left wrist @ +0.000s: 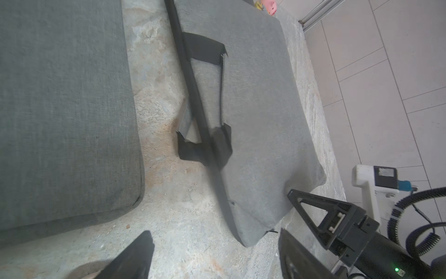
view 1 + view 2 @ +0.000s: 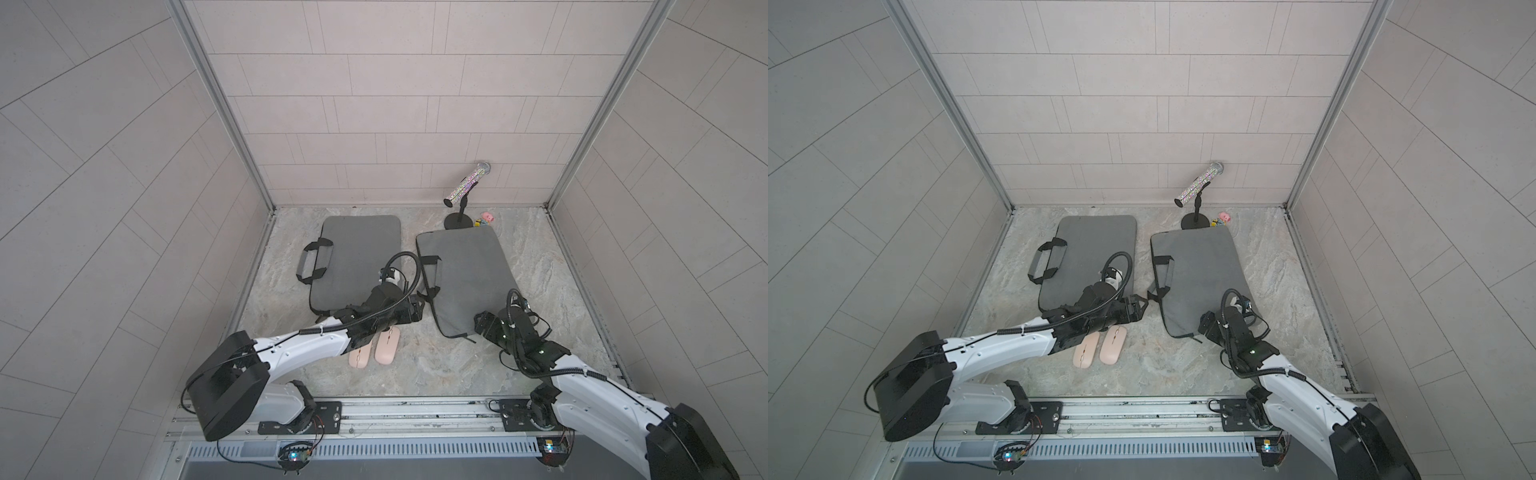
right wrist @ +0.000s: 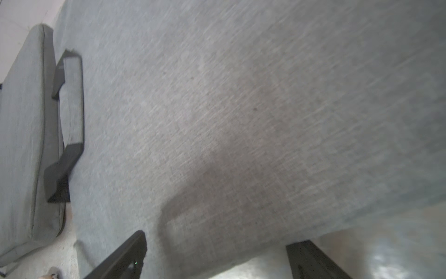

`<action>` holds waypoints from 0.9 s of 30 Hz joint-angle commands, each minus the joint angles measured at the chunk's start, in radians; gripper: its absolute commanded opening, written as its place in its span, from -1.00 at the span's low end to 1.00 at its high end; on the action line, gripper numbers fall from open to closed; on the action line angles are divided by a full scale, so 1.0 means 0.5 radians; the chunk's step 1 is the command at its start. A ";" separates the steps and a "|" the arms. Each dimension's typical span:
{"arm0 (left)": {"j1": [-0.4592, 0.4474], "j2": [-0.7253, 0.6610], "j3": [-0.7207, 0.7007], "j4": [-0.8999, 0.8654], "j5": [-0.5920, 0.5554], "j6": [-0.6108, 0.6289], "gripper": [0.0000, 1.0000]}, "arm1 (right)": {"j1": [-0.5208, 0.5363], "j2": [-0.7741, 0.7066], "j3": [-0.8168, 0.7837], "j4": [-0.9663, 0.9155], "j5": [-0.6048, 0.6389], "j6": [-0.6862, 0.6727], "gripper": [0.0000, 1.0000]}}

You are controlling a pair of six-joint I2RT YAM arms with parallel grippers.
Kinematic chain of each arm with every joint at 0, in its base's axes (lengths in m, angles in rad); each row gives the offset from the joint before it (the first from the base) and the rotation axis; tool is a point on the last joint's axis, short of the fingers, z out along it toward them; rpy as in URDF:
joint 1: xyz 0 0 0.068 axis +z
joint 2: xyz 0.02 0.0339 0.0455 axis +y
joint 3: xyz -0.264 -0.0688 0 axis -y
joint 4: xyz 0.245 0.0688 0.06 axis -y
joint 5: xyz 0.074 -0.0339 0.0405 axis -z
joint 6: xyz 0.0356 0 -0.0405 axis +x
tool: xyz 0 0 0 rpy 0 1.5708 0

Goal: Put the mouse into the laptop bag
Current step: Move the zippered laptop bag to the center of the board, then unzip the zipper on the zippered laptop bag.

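Two pink mice lie side by side on the stone floor near the front, partly under my left arm; both top views show them. Two grey laptop bags lie flat, one at the left and one at the right. My left gripper hangs open over the bare floor between the bags, close to the right bag's handle. My right gripper is open, its fingers on either side of the right bag's near corner.
A glittery microphone on a black stand is behind the right bag, with small pink and yellow toys beside it. Tiled walls close in the left, right and back. A metal rail runs along the front.
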 commanded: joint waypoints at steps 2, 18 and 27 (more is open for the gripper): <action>-0.050 -0.109 -0.094 -0.044 -0.121 -0.003 0.70 | 0.105 0.029 0.034 0.012 0.086 0.029 0.79; -0.075 -0.415 -0.233 -0.125 -0.152 0.029 0.67 | 0.336 -0.872 -0.043 -0.752 0.094 -0.291 0.54; -0.075 -0.549 -0.275 -0.158 -0.171 0.015 0.67 | 0.585 -0.072 0.085 -0.360 0.078 -0.424 0.44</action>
